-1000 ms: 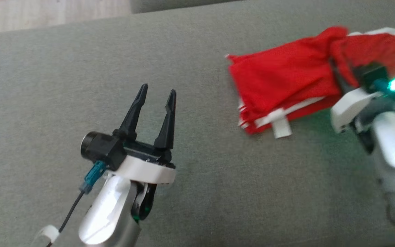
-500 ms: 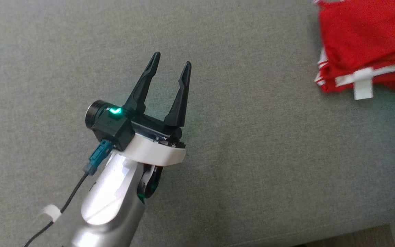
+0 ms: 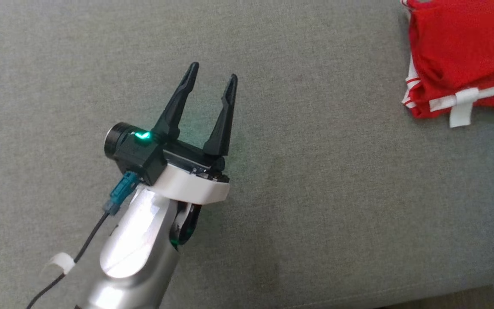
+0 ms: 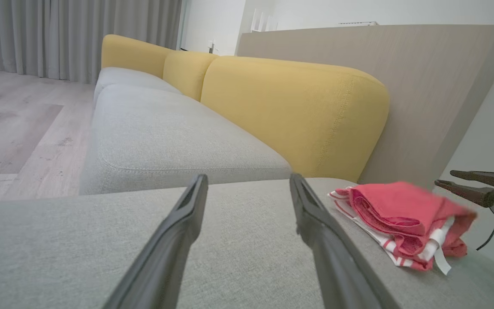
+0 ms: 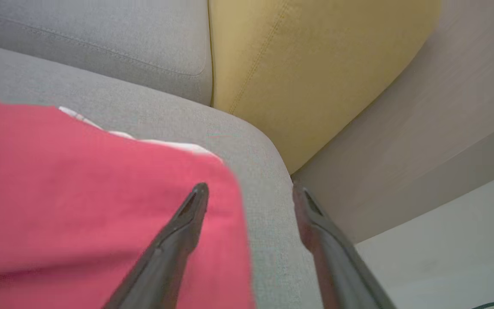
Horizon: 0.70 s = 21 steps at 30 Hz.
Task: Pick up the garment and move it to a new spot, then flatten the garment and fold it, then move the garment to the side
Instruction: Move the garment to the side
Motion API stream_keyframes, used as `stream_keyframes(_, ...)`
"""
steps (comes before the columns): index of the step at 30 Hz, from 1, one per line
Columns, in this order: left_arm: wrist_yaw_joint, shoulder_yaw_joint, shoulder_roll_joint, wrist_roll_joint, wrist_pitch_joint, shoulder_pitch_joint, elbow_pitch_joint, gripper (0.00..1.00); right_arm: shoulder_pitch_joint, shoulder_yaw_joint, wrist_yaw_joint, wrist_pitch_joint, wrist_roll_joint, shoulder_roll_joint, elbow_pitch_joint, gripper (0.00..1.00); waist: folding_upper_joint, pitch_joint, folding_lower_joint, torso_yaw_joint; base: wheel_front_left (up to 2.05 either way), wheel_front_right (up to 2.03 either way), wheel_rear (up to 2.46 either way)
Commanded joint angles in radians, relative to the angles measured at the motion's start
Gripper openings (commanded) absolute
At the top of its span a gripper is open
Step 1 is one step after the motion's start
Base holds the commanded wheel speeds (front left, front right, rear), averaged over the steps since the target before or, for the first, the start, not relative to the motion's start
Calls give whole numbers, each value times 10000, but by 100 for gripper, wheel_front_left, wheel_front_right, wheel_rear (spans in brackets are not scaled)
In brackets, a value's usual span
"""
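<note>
The garment (image 3: pixel 461 51) is a folded red cloth with white trim, lying at the far right of the grey cushion (image 3: pixel 298 180) in the head view. It also lies at the right of the left wrist view as a red bundle (image 4: pixel 401 214). My left gripper (image 3: pixel 212 73) stands open over bare cushion, well left of the garment, holding nothing. In the left wrist view its fingers (image 4: pixel 187 214) are spread apart. My right gripper (image 5: pixel 249 193) is open just above the garment's (image 5: pixel 79 193) right edge, with nothing between its fingers. The left wrist view catches that right gripper (image 4: pixel 461 182) beyond the garment.
A yellow backrest (image 4: pixel 294 107) and a beige wooden panel (image 4: pixel 401 86) stand behind the cushion. More grey seat cushions (image 4: pixel 165 137) stretch away, with wooden floor (image 4: pixel 15 124) to the left. The cushion's front edge (image 3: pixel 444 298) runs along the bottom right of the head view.
My right gripper has opened and let go of the garment, which now lies folded at the cushion's right end. The head camera shifted, so the garment sits further right in view.
</note>
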Motion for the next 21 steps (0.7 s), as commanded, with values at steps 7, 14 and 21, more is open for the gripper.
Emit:
stream_keyframes(7, -24, 941, 76, 134, -51, 259, -299, 100, -185, 269, -7, -370, -163, 364, -623, 100, 0, -1121, 0, -10, 0, 0, 0)
stream_keyframes(14, -12, 1782, 76, 261, -51, 861, -332, 100, -18, 882, -7, -451, 344, 1123, -1476, 100, 0, -2124, 0, 98, 0, 0, 0)
stream_keyframes(21, 30, 2798, 76, 373, -51, 1757, -505, 100, 641, 1261, -7, -593, 1624, 2234, -2799, 100, 0, -3011, 0, 387, 0, 0, 0)
